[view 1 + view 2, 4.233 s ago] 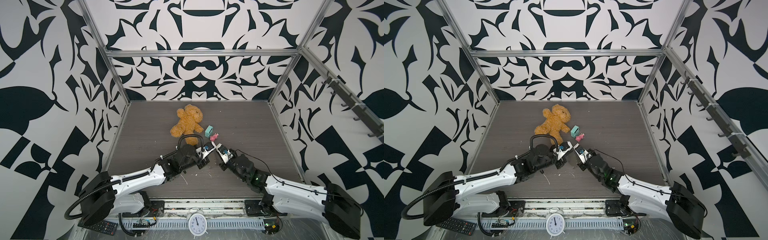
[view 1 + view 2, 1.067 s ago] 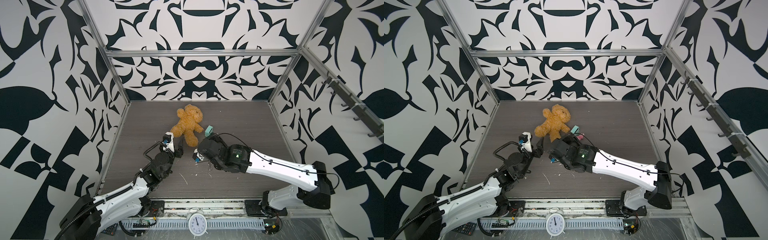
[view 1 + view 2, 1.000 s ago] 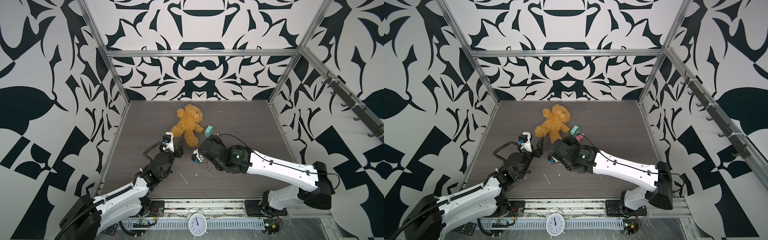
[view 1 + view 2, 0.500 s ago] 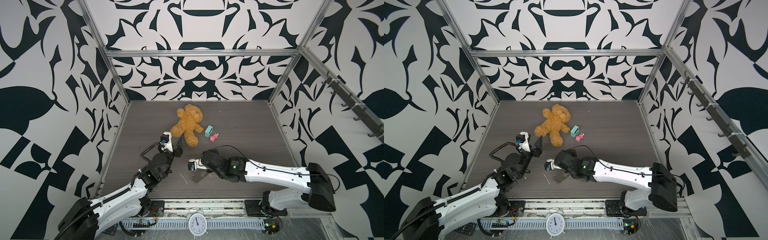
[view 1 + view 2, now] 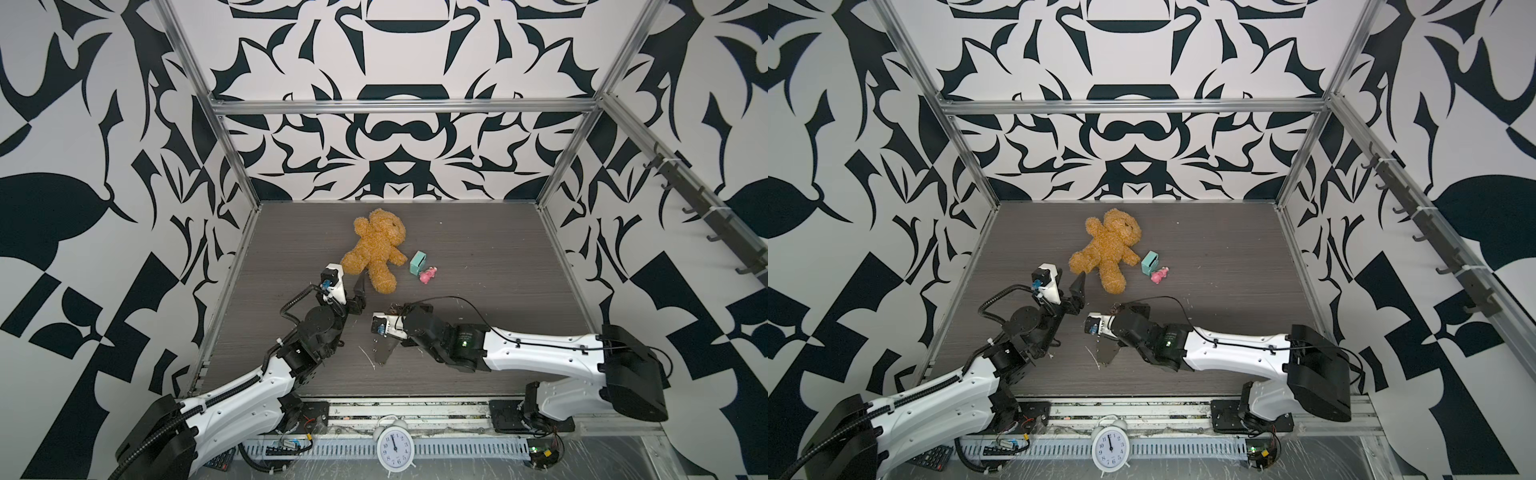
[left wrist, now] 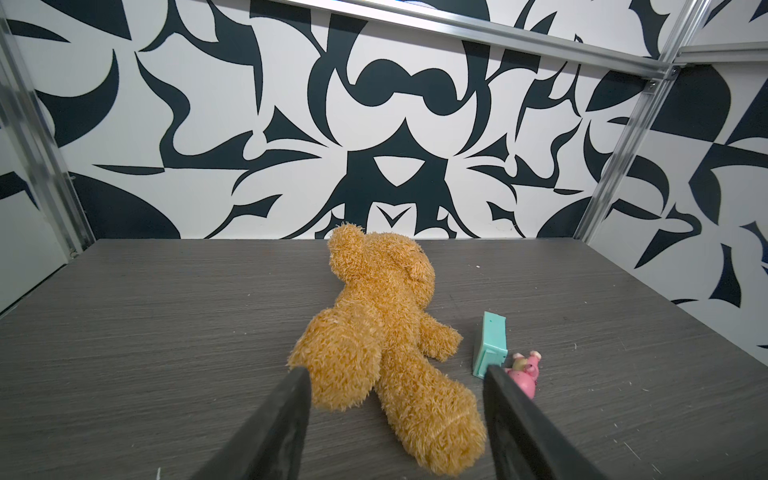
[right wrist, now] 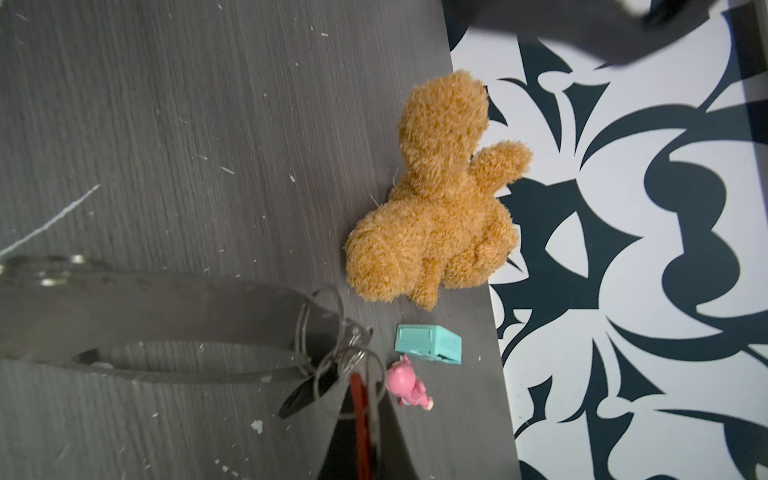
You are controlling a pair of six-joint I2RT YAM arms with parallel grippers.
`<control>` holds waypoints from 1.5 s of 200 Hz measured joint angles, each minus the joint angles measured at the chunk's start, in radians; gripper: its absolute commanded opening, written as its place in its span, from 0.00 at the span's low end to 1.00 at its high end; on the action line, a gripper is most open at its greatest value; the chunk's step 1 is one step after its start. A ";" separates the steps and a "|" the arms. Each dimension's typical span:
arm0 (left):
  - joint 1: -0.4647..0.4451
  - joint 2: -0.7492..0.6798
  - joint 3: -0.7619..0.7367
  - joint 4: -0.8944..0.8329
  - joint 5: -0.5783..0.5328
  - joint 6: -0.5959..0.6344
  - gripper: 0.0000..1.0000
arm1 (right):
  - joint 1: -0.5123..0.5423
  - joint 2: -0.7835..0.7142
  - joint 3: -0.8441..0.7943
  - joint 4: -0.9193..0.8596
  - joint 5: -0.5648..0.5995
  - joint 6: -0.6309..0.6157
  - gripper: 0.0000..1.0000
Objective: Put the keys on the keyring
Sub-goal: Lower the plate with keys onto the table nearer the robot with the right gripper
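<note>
In the right wrist view my right gripper (image 7: pixel 360 419) is shut on the red tag (image 7: pixel 360 409), which shows edge-on between its fingers. Right above the tag sit the silver rings of the keyring (image 7: pixel 349 359), bunched together. The black fob (image 7: pixel 302 397) hangs beside them, its end at a ring. The grey strap (image 7: pixel 145 307) curves away from the rings; in both top views it hangs below the right wrist (image 5: pixel 384 353) (image 5: pixel 1108 352). My left gripper (image 6: pixel 397 372) is open and empty, raised near the teddy's leg, left of the right arm.
A brown teddy bear (image 5: pixel 378 249) lies mid-table, with a teal box (image 5: pixel 417 262) and a pink pig figure (image 5: pixel 428 275) to its right. A white alarm clock (image 5: pixel 394 446) and a black remote control (image 5: pixel 932 457) lie beyond the front rail. Patterned walls enclose three sides.
My right arm has swung a little to the left, carrying the key bunch and strap with it. The left arm has moved left and its gripper has opened.
</note>
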State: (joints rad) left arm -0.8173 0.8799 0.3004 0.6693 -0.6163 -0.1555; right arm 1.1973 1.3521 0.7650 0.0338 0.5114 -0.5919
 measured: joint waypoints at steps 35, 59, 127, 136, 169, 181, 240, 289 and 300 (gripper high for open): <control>0.000 0.000 0.000 0.000 0.000 -0.002 0.68 | 0.000 -0.074 -0.162 0.047 -0.018 0.122 0.00; 0.000 0.002 0.000 0.000 0.003 -0.002 0.68 | 0.003 -0.111 -0.231 0.056 -0.018 0.203 0.00; 0.000 0.002 0.000 0.000 0.003 -0.002 0.69 | 0.004 -0.209 -0.364 0.111 -0.023 0.461 0.00; 0.000 0.002 0.000 0.000 0.003 -0.002 0.69 | 0.005 -0.201 -0.372 0.115 -0.024 0.492 0.00; 0.000 0.002 0.000 0.000 0.002 -0.002 0.69 | 0.005 -0.149 -0.383 0.119 -0.024 0.586 0.00; 0.000 0.002 0.000 0.000 0.003 -0.002 0.69 | 0.005 -0.126 -0.383 0.126 -0.024 0.616 0.00; 0.000 0.000 0.000 0.000 0.003 -0.002 0.69 | 0.005 0.090 -0.341 0.167 -0.043 0.706 0.00; 0.000 -0.002 0.000 0.000 0.003 -0.002 0.69 | 0.016 0.231 -0.224 0.232 -0.082 0.744 0.00; 0.000 -0.003 0.000 0.000 0.003 -0.002 0.69 | 0.018 0.257 -0.202 0.244 -0.089 0.748 0.00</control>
State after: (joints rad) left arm -0.8173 0.8764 0.3004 0.6693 -0.6132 -0.1577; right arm 1.2156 1.6096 0.5629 0.2779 0.4225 0.1566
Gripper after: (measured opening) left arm 0.692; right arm 0.059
